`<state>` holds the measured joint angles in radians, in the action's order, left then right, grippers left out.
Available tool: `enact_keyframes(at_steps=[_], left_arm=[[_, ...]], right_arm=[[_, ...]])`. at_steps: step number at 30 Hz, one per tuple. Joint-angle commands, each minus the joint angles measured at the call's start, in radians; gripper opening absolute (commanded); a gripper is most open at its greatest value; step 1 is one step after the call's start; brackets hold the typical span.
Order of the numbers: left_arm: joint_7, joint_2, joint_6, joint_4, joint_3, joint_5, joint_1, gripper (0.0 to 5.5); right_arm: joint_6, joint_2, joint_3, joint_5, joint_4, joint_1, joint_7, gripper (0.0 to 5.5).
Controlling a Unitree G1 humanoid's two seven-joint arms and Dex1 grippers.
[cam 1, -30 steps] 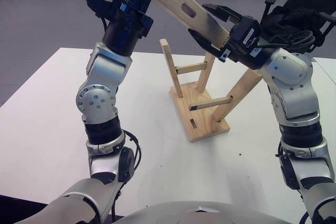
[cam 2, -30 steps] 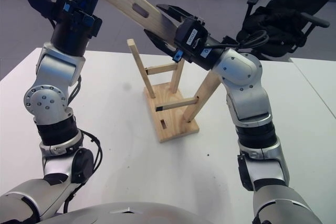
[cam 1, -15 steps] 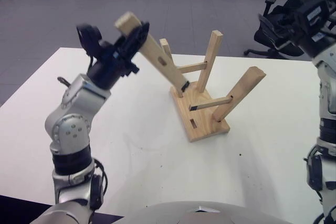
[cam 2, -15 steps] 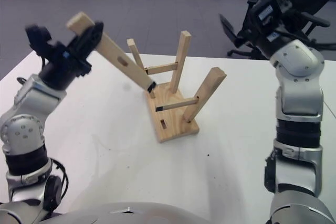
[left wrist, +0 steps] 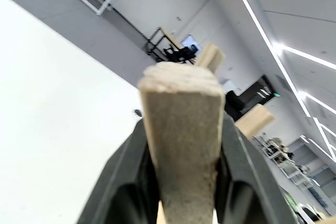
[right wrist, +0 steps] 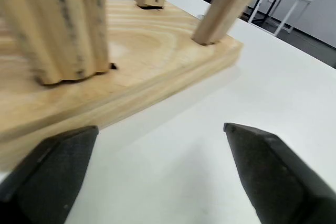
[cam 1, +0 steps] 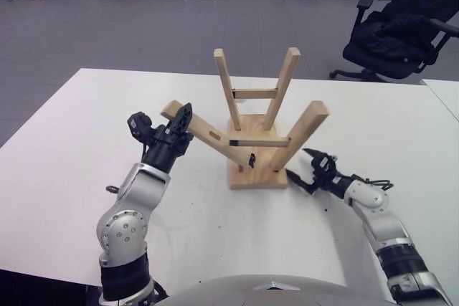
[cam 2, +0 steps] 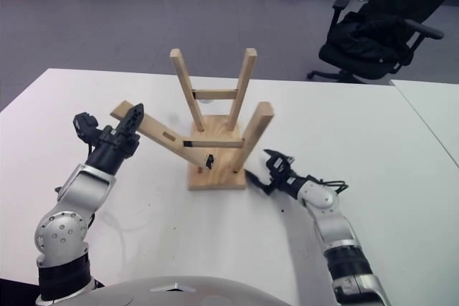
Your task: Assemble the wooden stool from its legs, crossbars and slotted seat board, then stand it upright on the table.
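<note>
The wooden stool lies upside down on the white table, its seat board flat on the surface. Three legs stand up from it, the back two joined by a crossbar. A fourth leg slants from the board's near-left part up to the left. My left gripper is shut on that leg's upper end; its dark fingers flank the leg's end grain. Low over the table, my right gripper hangs open just off the board's right corner, its fingers spread before the board's edge.
A black office chair stands on the floor beyond the table's far right. A second white table begins at the right edge. Bare table surface stretches to the left and in front of the stool.
My left arm has come down, bringing the leg's lower end onto the seat board. My right arm dropped from high on the right to table level beside the board. The view itself barely shifted.
</note>
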<state>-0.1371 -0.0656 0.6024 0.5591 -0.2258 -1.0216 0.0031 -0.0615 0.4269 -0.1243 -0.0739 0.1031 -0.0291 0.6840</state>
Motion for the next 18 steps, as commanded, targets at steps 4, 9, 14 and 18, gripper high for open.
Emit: enact_keyframes(at_steps=[4,9,14,18], left_arm=[[0.018,-0.090,-0.025,-0.010,0.029,0.171,0.001,1.03],[-0.052,-0.114,0.042,0.061,0.017,0.132,-0.010,1.03],[-0.172,-0.146,0.143,0.130,-0.010,0.061,-0.030,1.03],[-0.226,-0.164,0.191,0.148,0.009,0.078,-0.046,1.03]], right_arm=[[0.030,-0.004,-0.029,0.039,-0.051,-0.009,-0.040,4.48],[0.017,-0.008,-0.026,0.058,-0.043,-0.006,-0.066,4.48],[0.015,-0.014,-0.012,0.065,-0.037,0.018,-0.114,4.48],[0.020,-0.029,-0.013,0.078,-0.033,0.031,-0.145,4.48]])
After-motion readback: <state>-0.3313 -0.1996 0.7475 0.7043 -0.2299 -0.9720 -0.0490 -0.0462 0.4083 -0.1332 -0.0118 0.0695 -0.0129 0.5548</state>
